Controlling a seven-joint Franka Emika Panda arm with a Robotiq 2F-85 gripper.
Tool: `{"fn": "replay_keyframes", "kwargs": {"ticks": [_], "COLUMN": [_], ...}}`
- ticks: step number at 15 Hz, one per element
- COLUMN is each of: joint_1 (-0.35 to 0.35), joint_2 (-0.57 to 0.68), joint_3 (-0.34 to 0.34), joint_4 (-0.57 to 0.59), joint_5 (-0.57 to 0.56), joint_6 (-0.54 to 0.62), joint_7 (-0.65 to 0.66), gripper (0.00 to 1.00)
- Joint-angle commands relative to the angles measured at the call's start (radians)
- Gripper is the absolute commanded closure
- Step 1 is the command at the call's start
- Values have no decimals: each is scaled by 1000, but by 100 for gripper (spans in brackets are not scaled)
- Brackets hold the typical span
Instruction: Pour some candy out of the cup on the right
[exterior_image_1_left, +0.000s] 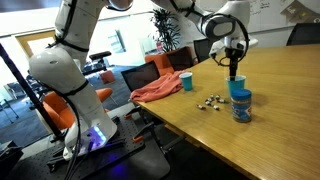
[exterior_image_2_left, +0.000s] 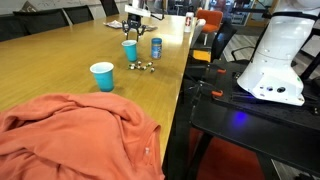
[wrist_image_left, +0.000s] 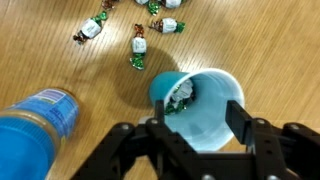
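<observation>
The light-blue cup (wrist_image_left: 208, 112) stands upright on the wooden table, with a few pieces of candy (wrist_image_left: 180, 98) inside against its wall. More wrapped candy (wrist_image_left: 138, 52) lies loose on the table just beyond it. My gripper (wrist_image_left: 197, 122) hangs over the cup, a finger on each side of the round rim, open. In both exterior views the gripper (exterior_image_1_left: 236, 74) (exterior_image_2_left: 131, 32) comes straight down onto the cup (exterior_image_1_left: 237, 86) (exterior_image_2_left: 129, 51), with the loose candy (exterior_image_1_left: 210, 101) (exterior_image_2_left: 143, 67) beside it.
A squat blue lidded jar (wrist_image_left: 35, 125) (exterior_image_1_left: 241, 106) (exterior_image_2_left: 156, 47) stands close to the cup. A similar teal cup (exterior_image_1_left: 186, 82) (exterior_image_2_left: 102, 76) sits farther along the table. An orange cloth (exterior_image_1_left: 155, 90) (exterior_image_2_left: 70, 135) lies over the table edge, with chairs beyond.
</observation>
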Motion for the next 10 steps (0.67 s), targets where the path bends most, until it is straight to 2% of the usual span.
{"fn": "replay_keyframes", "kwargs": {"ticks": [1, 4, 10], "joint_1": [55, 118, 122], "joint_2": [-213, -340, -522], "joint_3": [-33, -87, -90], "joint_4": [-156, -227, -344], "joint_5": [-49, -165, -289], "joint_6": [-71, -116, -158], "joint_7": [49, 145, 229], "gripper": [2, 0, 0]}}
